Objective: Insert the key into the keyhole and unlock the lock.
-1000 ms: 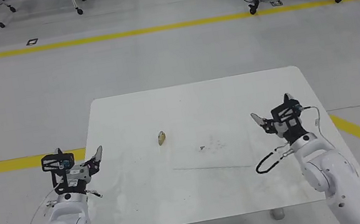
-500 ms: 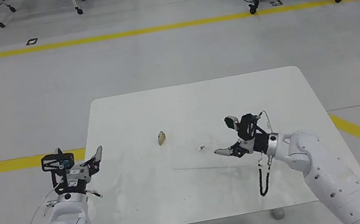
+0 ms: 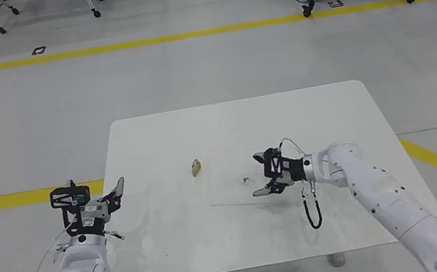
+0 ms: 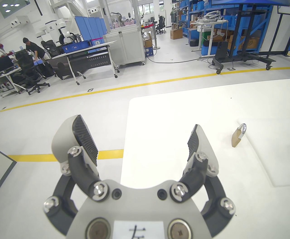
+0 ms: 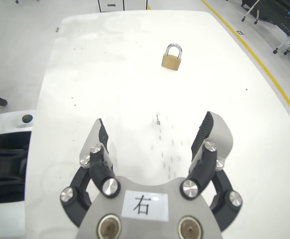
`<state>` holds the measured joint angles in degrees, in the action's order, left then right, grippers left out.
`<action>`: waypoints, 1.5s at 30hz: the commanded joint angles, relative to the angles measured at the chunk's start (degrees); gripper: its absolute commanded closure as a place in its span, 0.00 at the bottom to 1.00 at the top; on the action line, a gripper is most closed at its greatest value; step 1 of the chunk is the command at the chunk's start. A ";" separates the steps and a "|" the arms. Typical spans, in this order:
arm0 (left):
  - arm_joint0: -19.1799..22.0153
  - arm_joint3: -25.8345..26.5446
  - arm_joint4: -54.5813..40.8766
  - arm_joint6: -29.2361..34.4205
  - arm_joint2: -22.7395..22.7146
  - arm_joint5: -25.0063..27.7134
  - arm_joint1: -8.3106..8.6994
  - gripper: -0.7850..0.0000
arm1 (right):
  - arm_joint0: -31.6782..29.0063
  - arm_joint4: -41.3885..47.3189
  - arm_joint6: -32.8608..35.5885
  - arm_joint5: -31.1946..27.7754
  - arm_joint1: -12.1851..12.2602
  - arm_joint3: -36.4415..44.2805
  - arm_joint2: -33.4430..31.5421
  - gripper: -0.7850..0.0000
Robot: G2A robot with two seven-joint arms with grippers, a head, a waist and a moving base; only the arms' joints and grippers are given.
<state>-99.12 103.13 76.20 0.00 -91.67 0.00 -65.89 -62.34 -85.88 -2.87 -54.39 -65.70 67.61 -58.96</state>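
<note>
The right gripper's (image 3: 259, 174) fingers stand wide apart, holding nothing, the ribbed pads facing each other across the gap. They hang low over the worktop (image 3: 285, 115), near its middle and a little toward the right edge. Just ahead of the tips lies the key (image 3: 245, 180), a tiny grey sliver on the white surface; in the right wrist view it sits in line with the open gap (image 5: 158, 119), untouched, among a scatter of small dark specks (image 5: 168, 158).

Farther on toward the left edge, well apart from the key, is the lock (image 3: 196, 167), a brass padlock with a silver shackle that is closed. It rests alone on the left half of the worktop; whether it lies flat or stands, I cannot tell.

The left gripper (image 3: 95, 184) has its fingers spread just as wide and holds nothing. It hangs at the worktop's left edge, partly out over the floor, well away from the lock.

A black cable (image 3: 310, 208) loops down from the right arm.
</note>
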 commanded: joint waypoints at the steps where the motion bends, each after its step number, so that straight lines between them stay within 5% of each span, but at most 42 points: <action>1: 0.00 0.00 0.00 0.00 0.00 0.00 0.00 0.00 | 0.74 -2.02 -0.06 2.00 -0.37 -0.91 1.64 0.49; 12: 0.00 0.00 0.00 0.00 0.00 0.00 0.00 0.00 | 6.52 -2.55 -0.04 5.16 -3.00 -8.35 8.36 0.60; 21: 0.00 0.00 0.00 0.00 0.00 0.00 0.00 0.00 | 8.91 -3.70 -0.89 4.44 -4.06 -11.16 11.37 0.82; 23: 0.00 0.00 0.00 0.00 0.00 0.00 0.00 0.00 | 9.14 -3.90 -1.18 4.61 -4.20 -11.43 11.76 1.00; 33: 0.00 0.00 0.00 0.00 0.00 0.00 0.00 0.00 | 9.72 -5.01 -2.16 4.94 -3.84 -11.28 11.32 1.00; 45: 0.00 0.00 0.00 0.00 0.00 0.00 0.00 0.00 | 4.52 -5.42 -4.64 4.85 -0.70 -4.27 4.86 1.00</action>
<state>-99.12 103.13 76.20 0.00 -91.67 0.00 -65.89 -57.38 -91.85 -7.54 -49.48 -66.56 63.09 -53.59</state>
